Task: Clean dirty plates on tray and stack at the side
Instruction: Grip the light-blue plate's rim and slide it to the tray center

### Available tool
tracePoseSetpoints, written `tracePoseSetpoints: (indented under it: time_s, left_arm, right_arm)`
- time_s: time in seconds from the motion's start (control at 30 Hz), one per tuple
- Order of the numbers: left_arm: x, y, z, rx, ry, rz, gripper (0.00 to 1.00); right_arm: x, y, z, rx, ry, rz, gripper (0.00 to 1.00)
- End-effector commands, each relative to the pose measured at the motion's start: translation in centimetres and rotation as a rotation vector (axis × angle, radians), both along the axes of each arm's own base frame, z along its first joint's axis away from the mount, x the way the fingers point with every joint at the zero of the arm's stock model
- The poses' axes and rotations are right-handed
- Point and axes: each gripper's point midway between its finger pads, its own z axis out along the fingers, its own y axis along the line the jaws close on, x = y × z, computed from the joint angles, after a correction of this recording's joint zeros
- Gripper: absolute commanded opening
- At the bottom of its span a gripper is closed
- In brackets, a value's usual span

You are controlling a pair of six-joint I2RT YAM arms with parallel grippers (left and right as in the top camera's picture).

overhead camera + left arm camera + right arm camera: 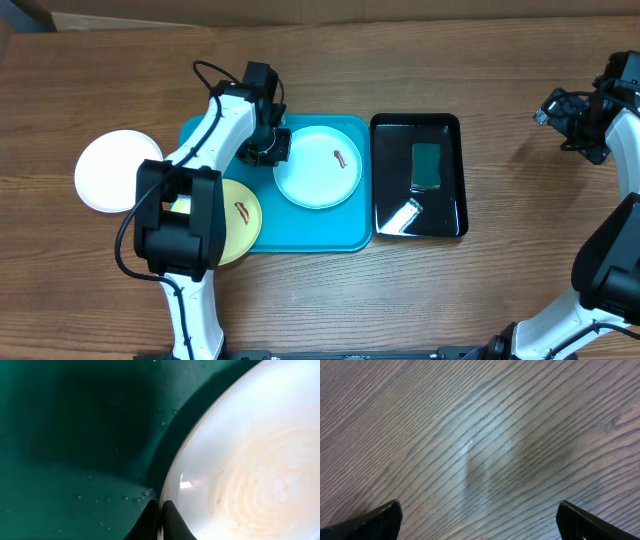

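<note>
The big brown wooden surface (500, 300) holds everything. In the middle lies the turquoise tray (310, 232). Just to its right sits a smaller shiny black tray (390, 150). In the black tray there is a dark green block (427, 165) and, near its front, a small white thing (405, 215) that is too small to tell.

The left arm (185, 215) reaches over the left part of the turquoise tray.

The pale aqua plate (318, 175) lies flat on the turquoise tray, near its right side. The yellow-green plate (245, 228) lies at the tray's front left corner. The arm hides part of it, and it pokes out a bit over the tray's near edge. The white plate (108, 172) is off the tray, on the wood to the left, close to it but not touching.

The left tool (270, 150) is down at the left rim of the pale aqua plate. In the left wrist view its fingers (172, 520) are pinched together on that rim.

The right tool (479, 506) is far off to the right over bare wood. Its two fingers are wide apart and hold nothing.

The pale aqua plate has a little red-brown strip of bacon. The yellow-green plate has a second strip (242, 209).
</note>
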Motion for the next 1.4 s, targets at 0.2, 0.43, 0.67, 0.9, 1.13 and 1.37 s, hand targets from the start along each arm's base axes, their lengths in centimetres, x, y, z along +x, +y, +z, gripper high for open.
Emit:
tracePoseSetpoints:
  time_s: [0.2,0.43,0.67,0.9,1.13,1.37]
  left_arm:
    - [-1.8,0.4,0.3,0.024,0.069,-0.008,0.27]
    - [-2.2,0.3,0.4,0.013,0.087,-0.008,0.10]
    - [-2.0,1.7,0.3,0.090,0.074,-0.005,0.08]
    - [-1.8,2.2,0.3,0.121,0.066,0.037,0.20]
    - [-1.8,1.9,0.3,0.103,0.070,0.059,0.20]
    - [-1.2,1.8,0.3,0.097,0.049,0.113,0.17]
  right_arm:
    - [0.3,-0.1,1.3,-0.011,-0.034,0.000,1.00]
    - [0.3,-0.1,1.3,-0.011,-0.034,0.000,1.00]
    - [0.3,-0.1,1.3,-0.011,-0.034,0.000,1.00]
    - [0.3,-0.1,1.3,-0.011,-0.034,0.000,1.00]
    - [0.3,-0.1,1.3,-0.011,-0.034,0.000,1.00]
    - [0.3,-0.1,1.3,-0.011,-0.034,0.000,1.00]
